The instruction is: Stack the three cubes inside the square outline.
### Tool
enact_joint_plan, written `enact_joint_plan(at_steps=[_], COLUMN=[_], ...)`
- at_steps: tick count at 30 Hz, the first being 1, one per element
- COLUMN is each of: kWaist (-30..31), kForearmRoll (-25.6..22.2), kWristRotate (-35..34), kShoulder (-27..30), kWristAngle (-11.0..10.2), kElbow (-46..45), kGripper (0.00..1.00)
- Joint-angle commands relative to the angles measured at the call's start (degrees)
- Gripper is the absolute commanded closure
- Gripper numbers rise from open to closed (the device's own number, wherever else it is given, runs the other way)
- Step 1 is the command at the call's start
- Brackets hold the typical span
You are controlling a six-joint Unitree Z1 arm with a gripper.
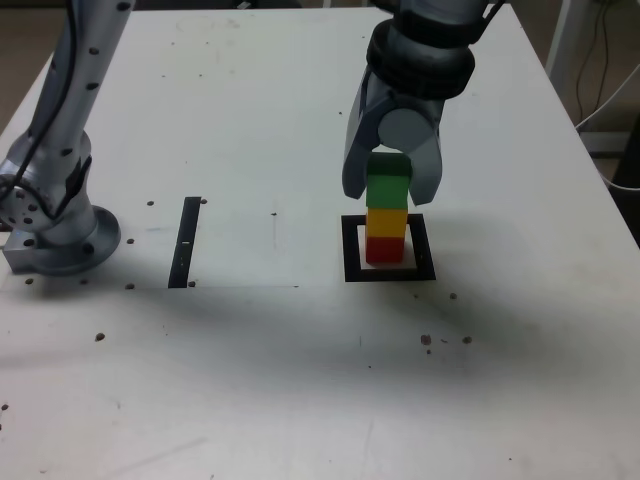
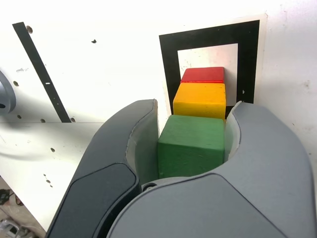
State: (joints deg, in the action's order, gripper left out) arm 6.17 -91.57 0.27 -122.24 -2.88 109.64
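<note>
Now the stack stands three high inside the square outline (image 1: 349, 248): the red cube (image 1: 385, 248) at the bottom on the white centre, the yellow cube (image 1: 386, 221) on it, and the green cube (image 1: 388, 181) on top. The jaws (image 2: 190, 146) are pinching the green cube from both sides, with the inner faces pressed against its flanks in the wrist view. From the exterior view the green cube appears to rest on the yellow one, roughly in line with it, though whether a thin gap remains between them cannot be told.

By my judgement the step in hand is the last placement, so the task looks nearly complete; only the release is left. The next move calls for spreading the jaws gently and evenly, so that neither side drags the top cube sideways, and then lifting the arm straight up clear of the column. A tilt or sideways pull while letting go could topple the tower, since it is narrow and tall. Elsewhere on the bench (image 1: 300, 380) a narrow black strip (image 1: 185, 242) lies well apart, toward the exterior view's left, near the arm's base (image 1: 60, 235).
</note>
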Motion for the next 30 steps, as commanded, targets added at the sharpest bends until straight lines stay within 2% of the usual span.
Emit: enact_joint_plan(at_steps=[1,4,6,10,12,21,30], kWaist=[-0.10,-0.10,-0.10,-0.10,-0.10,-0.11,-0.14], kForearmRoll=[-0.37,-0.23,-0.13,0.14,0.23,0.59,0.04], kWristRotate=[0.06,0.07,0.17,0.44,0.51,0.48,0.34], kShoulder=[-0.36,-0.35,-0.32,-0.27,-0.24,0.44,4.33], kWristAngle=[0.06,0.07,0.10,0.19,0.19,0.02,-1.25], kElbow=[-0.26,-0.56,-0.78,-1.09,-1.23,-2.25,-2.32], kGripper=[0.72,0.66,0.52,0.15,0.06,0.03,0.01])
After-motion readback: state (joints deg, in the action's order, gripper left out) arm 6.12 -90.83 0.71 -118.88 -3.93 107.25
